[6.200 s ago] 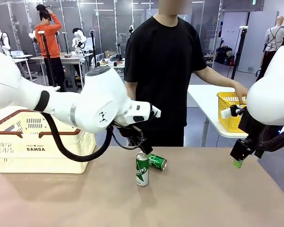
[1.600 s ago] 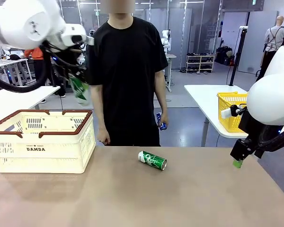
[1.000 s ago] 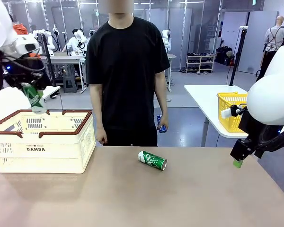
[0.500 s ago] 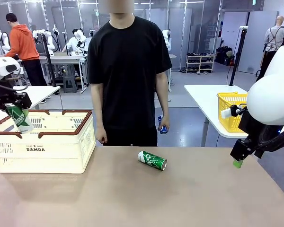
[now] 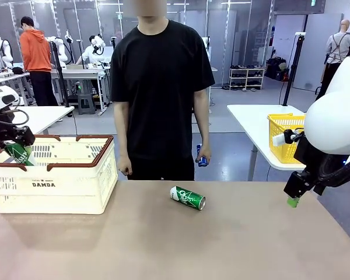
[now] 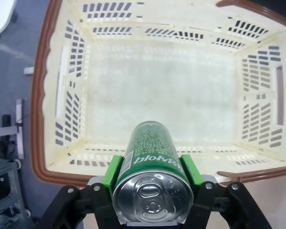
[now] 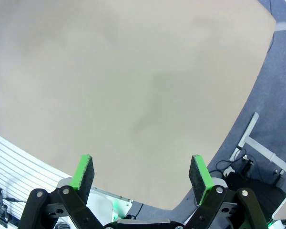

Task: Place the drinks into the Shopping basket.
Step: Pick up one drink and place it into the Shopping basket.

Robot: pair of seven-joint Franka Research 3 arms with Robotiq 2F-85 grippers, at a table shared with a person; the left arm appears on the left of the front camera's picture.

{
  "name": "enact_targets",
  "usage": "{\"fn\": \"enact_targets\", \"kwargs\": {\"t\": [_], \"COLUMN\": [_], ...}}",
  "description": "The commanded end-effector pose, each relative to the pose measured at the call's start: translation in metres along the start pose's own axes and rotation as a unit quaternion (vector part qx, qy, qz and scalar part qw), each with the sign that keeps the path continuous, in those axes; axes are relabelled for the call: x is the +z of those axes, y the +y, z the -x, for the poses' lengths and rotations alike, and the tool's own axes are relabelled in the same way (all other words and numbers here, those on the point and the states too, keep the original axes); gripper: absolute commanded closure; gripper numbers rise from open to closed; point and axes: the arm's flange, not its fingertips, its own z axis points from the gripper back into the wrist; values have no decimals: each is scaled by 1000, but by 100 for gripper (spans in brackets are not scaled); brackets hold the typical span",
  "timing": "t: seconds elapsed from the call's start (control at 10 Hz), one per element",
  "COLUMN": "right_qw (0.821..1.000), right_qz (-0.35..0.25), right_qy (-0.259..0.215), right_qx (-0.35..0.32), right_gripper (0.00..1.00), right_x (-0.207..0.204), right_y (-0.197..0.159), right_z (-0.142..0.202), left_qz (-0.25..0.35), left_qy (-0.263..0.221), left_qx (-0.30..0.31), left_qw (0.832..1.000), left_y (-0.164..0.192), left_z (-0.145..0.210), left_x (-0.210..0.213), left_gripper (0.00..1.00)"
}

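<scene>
Green can (image 6: 151,143), clamped in left end effector (image 6: 152,174), now lowered from overhead to rim level at Shopping basket (image 5: 52,169) left end, release due next; second green can (image 5: 188,198) lying on surface (image 5: 221,245); right end effector (image 7: 142,167) spread apart, empty

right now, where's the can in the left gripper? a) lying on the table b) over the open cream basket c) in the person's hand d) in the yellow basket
b: the left gripper is shut on the green can, held above the bare floor of the Shopping basket.
</scene>
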Motion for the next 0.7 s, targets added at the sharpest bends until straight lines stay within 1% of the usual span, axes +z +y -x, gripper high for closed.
{"fn": "enact_targets", "kwargs": {"t": [0.0, 0.2, 0.3, 0.4, 0.6], "right_qw": [1000, 1000, 1000, 1000, 1000], "right_qz": [0, 0, 0, 0, 0], "right_qy": [1, 1, 1, 1, 1], "right_qx": [6, 6, 6, 6, 6], "right_gripper": [0, 0, 0, 0, 0], "right_x": [1, 1, 1, 1, 1], "right_y": [-1, -1, -1, -1, -1], "right_z": [0, 0, 0, 0, 0], "left_qz": [-9, -9, 0, 5, 5], "left_qy": [-3, -3, 1, 13, 23], "left_qx": [3, 3, 0, 9, 4], "left_qw": [1000, 1000, 1000, 1000, 1000], "left_y": [-1, -1, -1, 4, 7], "left_z": [1, 1, 0, -12, -35], "left_x": [8, 8, -2, -7, -7], "left_gripper": [100, 100, 40, 40, 40]}}
